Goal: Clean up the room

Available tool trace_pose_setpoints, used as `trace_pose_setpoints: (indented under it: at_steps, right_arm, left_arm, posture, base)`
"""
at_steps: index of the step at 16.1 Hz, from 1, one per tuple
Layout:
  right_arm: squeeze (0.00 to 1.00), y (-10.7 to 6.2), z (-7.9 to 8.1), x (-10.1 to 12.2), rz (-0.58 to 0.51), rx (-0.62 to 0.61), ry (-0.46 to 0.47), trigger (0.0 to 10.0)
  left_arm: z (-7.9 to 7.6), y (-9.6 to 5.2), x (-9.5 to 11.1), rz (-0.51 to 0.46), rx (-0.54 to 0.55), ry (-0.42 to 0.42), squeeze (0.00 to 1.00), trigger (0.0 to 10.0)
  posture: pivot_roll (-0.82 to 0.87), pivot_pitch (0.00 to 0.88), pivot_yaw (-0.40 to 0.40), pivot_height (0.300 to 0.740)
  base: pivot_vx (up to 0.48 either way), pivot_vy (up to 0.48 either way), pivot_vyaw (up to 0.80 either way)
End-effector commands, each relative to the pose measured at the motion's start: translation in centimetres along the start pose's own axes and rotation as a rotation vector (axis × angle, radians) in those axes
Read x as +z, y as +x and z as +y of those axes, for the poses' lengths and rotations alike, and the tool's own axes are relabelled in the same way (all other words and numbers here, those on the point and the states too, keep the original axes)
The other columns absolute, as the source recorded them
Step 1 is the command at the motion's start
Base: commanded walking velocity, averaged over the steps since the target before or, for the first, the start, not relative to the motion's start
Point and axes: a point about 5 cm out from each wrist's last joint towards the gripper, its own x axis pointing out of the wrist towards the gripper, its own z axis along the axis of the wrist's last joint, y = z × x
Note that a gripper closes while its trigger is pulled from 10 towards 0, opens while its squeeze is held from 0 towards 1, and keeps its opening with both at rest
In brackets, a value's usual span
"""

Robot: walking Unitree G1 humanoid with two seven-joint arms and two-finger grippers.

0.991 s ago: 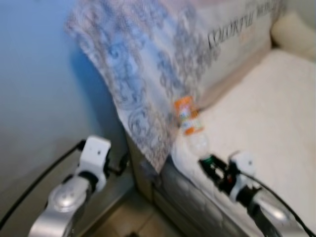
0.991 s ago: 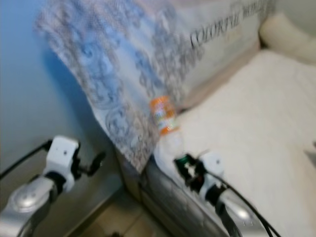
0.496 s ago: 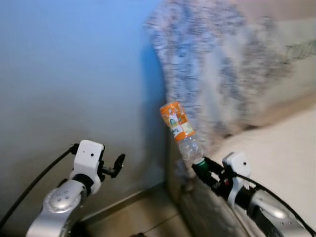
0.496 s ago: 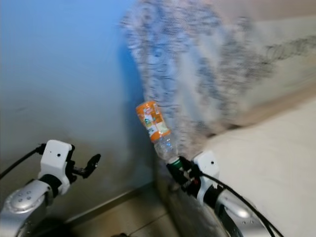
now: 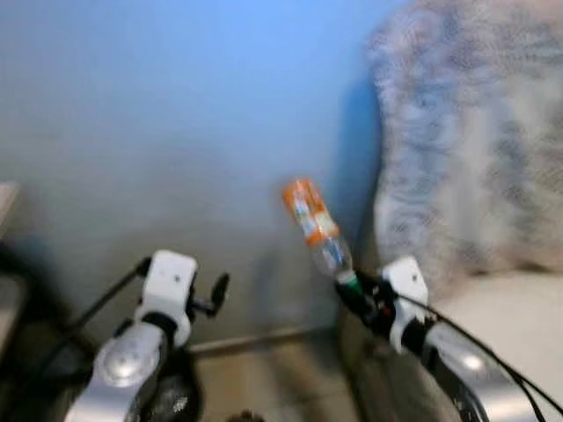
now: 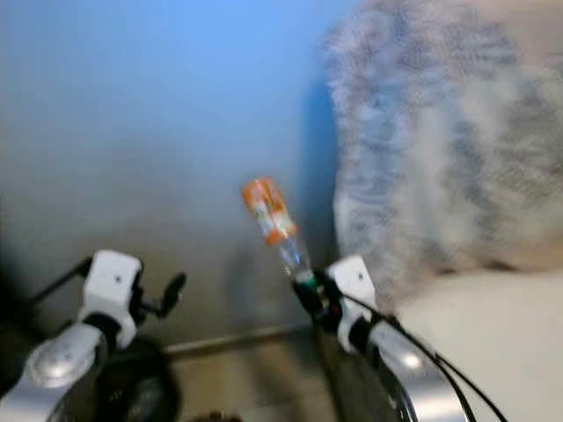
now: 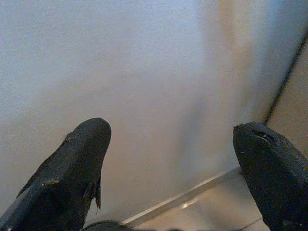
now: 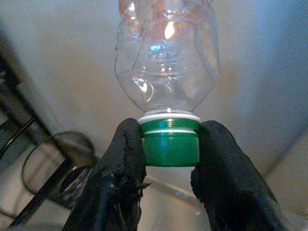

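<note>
Bottle [image 8: 167, 57] first: you have it held in the air by its green ribbed cap [image 8: 171, 147], with the right gripper [image 8: 169, 159] clamped on that cap, one rough black rubbery finger on each side. From your jaws the clear, dented plastic body rises to a rounded shoulder, and in the head views it tilts up and toward your left, its far end wrapped in an orange label [image 5: 303, 209]. It hangs in front of the smooth blue-grey wall [image 5: 176, 114], touching nothing but your fingers.

Your left gripper [image 7: 178, 159] hovers apart from the bottle, jaws spread wide with nothing between them; its two blunt black fingertips [image 7: 84, 144] frame bare wall and a pale strip of baseboard [image 7: 192, 195] where wall meets floor.

Outward on your right, a draped cloth [image 5: 475, 132] with a blurred grey-blue swirl pattern hangs down over a pale cushioned surface [image 5: 510, 308]. Below your left gripper, a dark wire-like ring [image 8: 53, 163] sits low by the floor; the blur keeps you from telling what it is.
</note>
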Motion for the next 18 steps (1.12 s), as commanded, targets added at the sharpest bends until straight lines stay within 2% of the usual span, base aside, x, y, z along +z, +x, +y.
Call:
trace_pose_setpoints:
  at_steps: [1, 2, 5, 9, 14, 18]
  right_arm:
    - [0.00, 0.4, -0.2, 0.2, -0.025, -0.042, 0.020, 10.0]
    - [0.00, 0.6, -0.3, 0.1, -0.026, -0.060, 0.040, 10.0]
    - [0.00, 0.8, -0.4, -0.2, -0.002, -0.094, 0.095, 10.0]
    - [0.00, 1.2, -0.1, -0.4, 0.014, -0.082, 0.057, 10.0]
    - [0.00, 1.5, 0.1, -0.6, 0.050, -0.065, 0.037, 10.0]
    - [0.00, 2.1, -0.3, -0.8, 0.086, -0.052, -0.031, 10.0]
  left_arm:
    - [0.6, 0.3, 0.9, -0.036, 0.017, -0.004, 0.00, 10.0]
    - [0.7, 0.4, 1.1, -0.045, 0.022, -0.028, 0.00, 10.0]
    - [0.8, 0.7, 1.1, -0.034, 0.034, -0.030, 0.00, 10.0]
    - [0.5, 0.8, 1.5, -0.067, 0.021, 0.025, 0.00, 10.0]
    - [0.5, 0.6, 1.1, -0.055, 0.010, 0.001, 0.00, 10.0]
    - [0.4, 0.5, 1.1, -0.058, 0.003, 0.003, 0.00, 10.0]
  posture:
    - [0.00, 0.000, 0.015, 0.740]
    - [0.00, 0.000, 0.016, 0.740]
    - [-0.01, 0.000, 0.029, 0.740]
    - [-0.01, 0.000, 0.023, 0.740]
    - [-0.01, 0.000, 0.009, 0.740]
    - [0.00, 0.000, 0.003, 0.740]
  base:
    - [0.000, 0.000, 0.80]
    - [0.000, 0.000, 0.80]
    - [0.000, 0.000, 0.80]
    - [0.000, 0.000, 0.80]
    - [0.105, 0.000, 0.80]
    - [0.277, 0.000, 0.12]
